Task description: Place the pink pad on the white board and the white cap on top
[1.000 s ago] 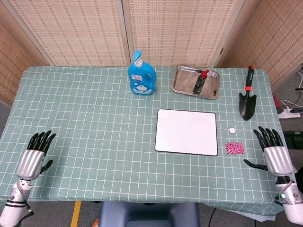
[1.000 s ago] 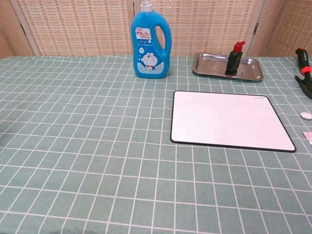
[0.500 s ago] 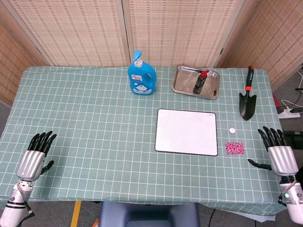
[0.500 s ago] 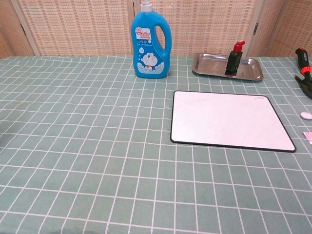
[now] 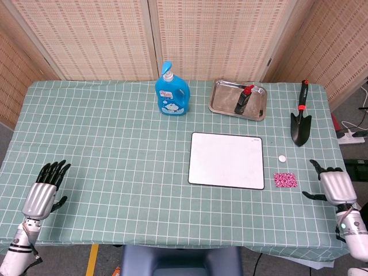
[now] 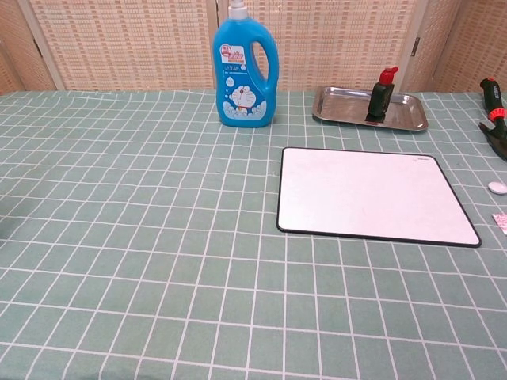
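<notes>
Beside the pink pad, right hand is mostly open, empty.

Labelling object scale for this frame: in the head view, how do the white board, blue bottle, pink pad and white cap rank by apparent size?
1. white board
2. blue bottle
3. pink pad
4. white cap

- The pink pad is cut by the chest view's right edge; only a corner shows.
- The trowel is likewise cropped there.
- Neither hand appears in the chest view.
- The right hand has most fingers hidden behind its back.
- The small bottle in the tray has a label too small to read.
</notes>
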